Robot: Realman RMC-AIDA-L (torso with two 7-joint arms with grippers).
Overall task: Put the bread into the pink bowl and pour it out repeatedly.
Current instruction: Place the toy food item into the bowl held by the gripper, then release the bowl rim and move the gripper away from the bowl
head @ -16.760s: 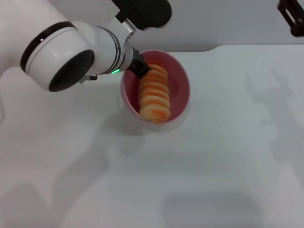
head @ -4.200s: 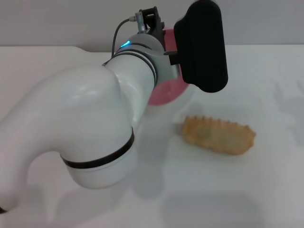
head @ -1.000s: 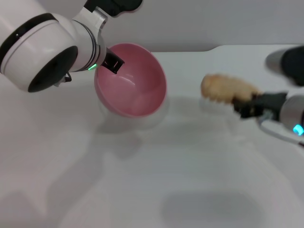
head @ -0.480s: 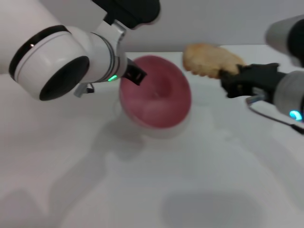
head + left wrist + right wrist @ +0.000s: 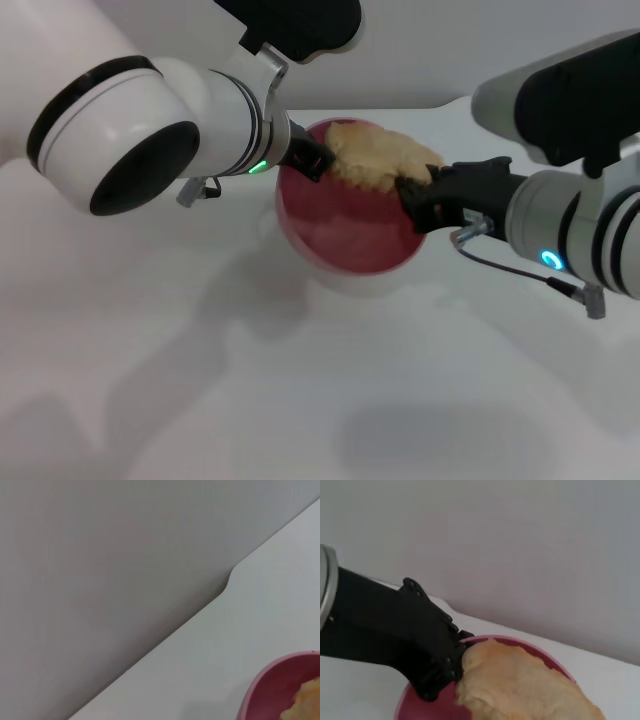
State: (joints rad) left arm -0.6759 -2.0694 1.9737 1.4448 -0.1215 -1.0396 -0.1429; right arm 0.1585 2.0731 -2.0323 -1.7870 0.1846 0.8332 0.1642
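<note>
The pink bowl [image 5: 350, 235] is at the middle of the white table, tilted toward me. My left gripper [image 5: 308, 158] is shut on its far left rim. My right gripper [image 5: 425, 198] is opening at one end of the bread [image 5: 382, 156], whose plain tan underside faces up, and has it over the bowl's far rim. The right wrist view shows the bread [image 5: 520, 685] over the bowl [image 5: 427, 705] next to the left gripper's black fingers [image 5: 437, 667]. The left wrist view shows the bowl's rim [image 5: 265, 680] and a bit of bread [image 5: 305, 705].
The white table [image 5: 300, 400] has open surface in front of the bowl and to both sides. Its far edge with a notch [image 5: 450, 102] runs just behind the bowl, against a grey wall [image 5: 100, 555].
My right gripper has carried the bread leftward from the right side to over the bowl. My left gripper has shifted the bowl to the right and tilted it more toward me.
</note>
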